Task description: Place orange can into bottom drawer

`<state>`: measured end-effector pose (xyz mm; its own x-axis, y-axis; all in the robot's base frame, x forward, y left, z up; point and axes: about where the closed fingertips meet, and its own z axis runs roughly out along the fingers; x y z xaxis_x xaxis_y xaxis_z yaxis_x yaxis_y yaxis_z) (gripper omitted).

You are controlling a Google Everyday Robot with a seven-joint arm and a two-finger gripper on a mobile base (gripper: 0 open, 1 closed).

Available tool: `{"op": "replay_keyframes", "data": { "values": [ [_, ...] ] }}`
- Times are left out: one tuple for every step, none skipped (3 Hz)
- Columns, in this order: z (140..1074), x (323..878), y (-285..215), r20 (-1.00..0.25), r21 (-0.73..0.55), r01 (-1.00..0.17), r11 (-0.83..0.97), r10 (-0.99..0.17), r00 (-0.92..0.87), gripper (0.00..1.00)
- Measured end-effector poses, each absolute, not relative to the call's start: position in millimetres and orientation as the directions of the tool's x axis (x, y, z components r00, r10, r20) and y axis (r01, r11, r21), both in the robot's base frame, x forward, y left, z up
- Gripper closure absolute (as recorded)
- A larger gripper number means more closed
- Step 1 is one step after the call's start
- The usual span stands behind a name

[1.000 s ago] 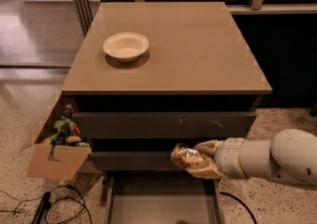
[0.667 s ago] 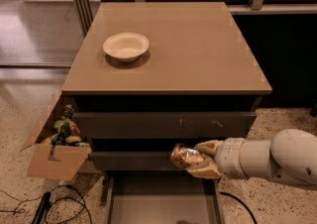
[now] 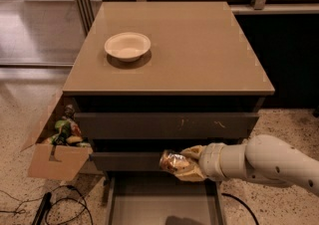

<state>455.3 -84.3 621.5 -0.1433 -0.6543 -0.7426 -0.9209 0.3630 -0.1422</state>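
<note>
Holding orange can [image 3: 168,161], hand [image 3: 181,164] above open bottom drawer [image 3: 159,200]; print illegible.

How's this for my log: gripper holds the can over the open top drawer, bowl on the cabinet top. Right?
No: the camera view shows the open drawer is the bottom drawer. The gripper holds the can over it, bowl on the cabinet top.

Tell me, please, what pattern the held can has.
Mottled orange-gold and brown, in the camera view; the gripper holds the orange can above the bottom drawer.
</note>
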Motion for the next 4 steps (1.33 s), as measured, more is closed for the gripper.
{"op": "replay_keyframes", "data": {
  "values": [
    [582, 473, -67, -0.765, -0.13, -0.924, 0.359, -0.629, -0.137, 1.0],
    [545, 483, -59, -0.789, -0.107, -0.928, 0.357, -0.598, -0.14, 1.0],
    [515, 484, -55, -0.813, -0.066, -0.934, 0.351, -0.561, -0.153, 1.0],
    [490, 484, -59, -0.822, -0.024, -0.937, 0.349, -0.54, -0.18, 1.0]
  ]
}}
